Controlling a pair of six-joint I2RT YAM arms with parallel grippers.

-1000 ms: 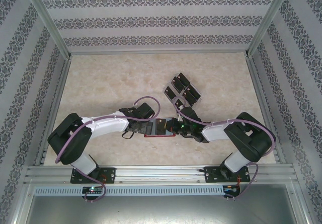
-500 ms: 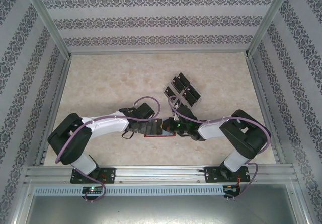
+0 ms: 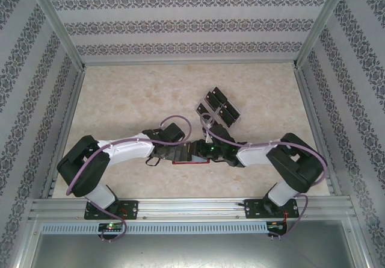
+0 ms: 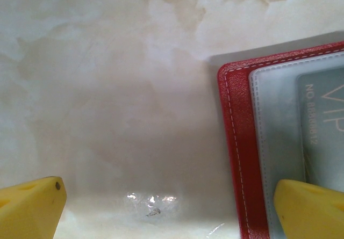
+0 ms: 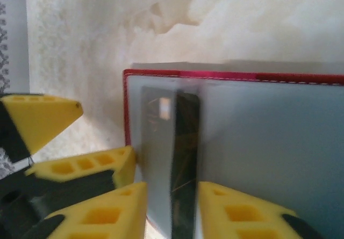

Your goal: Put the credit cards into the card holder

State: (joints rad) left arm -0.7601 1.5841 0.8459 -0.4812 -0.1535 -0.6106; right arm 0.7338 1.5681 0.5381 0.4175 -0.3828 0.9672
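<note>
Mid-insertion, judging by a card part-way in the open holder near the middle of the table's near edge, right claw slightly parted around it, left claw wide apart at the holder's end; next, nudge card home.

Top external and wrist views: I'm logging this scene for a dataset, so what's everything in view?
table: one, beige marbled, under everything
card holder: one, red, grey-blue inside, open on the table's near side
credit cards: several, black, clustered beyond the holder
inserted card: one, black, on the holder's grey-blue inside
VIP card: one, grey, in a holder pocket
left claw: one, yellow, open, one finger on the holder
right claw: one, yellow, jaws apart astride the inserted card
</note>
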